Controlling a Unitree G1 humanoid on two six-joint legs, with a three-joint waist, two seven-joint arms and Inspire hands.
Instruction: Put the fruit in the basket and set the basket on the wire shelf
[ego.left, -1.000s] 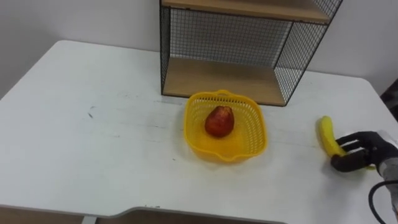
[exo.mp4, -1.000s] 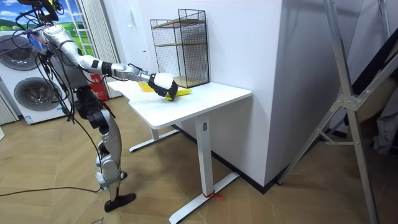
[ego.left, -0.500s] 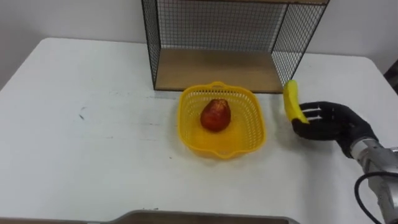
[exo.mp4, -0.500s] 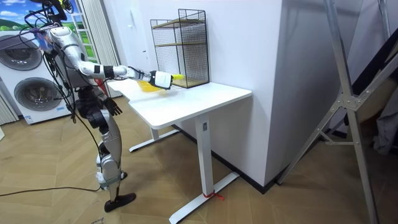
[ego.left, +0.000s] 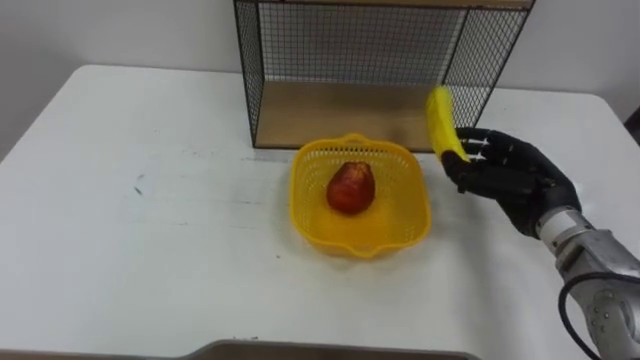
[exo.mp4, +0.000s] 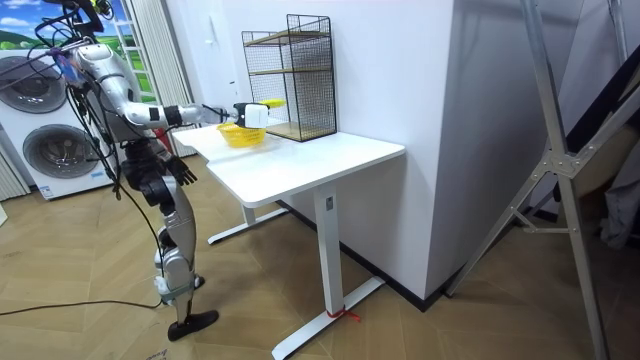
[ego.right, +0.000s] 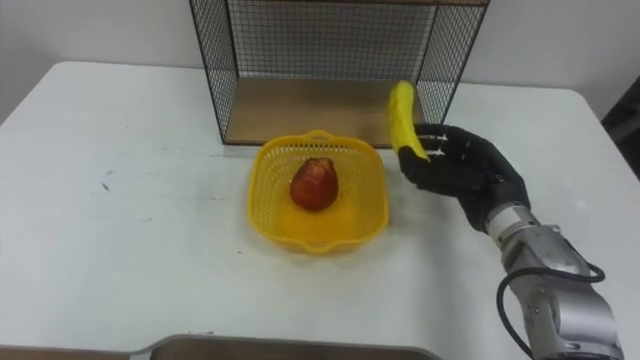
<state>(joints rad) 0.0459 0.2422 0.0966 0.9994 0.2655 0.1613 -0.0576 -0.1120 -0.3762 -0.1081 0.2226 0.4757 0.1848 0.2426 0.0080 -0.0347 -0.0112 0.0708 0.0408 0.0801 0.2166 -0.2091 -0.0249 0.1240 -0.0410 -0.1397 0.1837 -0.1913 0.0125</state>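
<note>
A yellow plastic basket sits on the white table just in front of the wire shelf. A red fruit lies inside it. My right hand is shut on a yellow banana, held upright in the air just right of the basket and near the shelf's front right corner. In the room view my left hand hangs by my hip.
The shelf's lower wooden board lies bare behind the basket. Wide bare tabletop stretches to the left. In the room view, washing machines stand behind me and a wall flanks the table.
My right hand has lifted the banana off the table at the far right and carried it left and up, close to the basket's right rim. The basket and red fruit stayed put.
</note>
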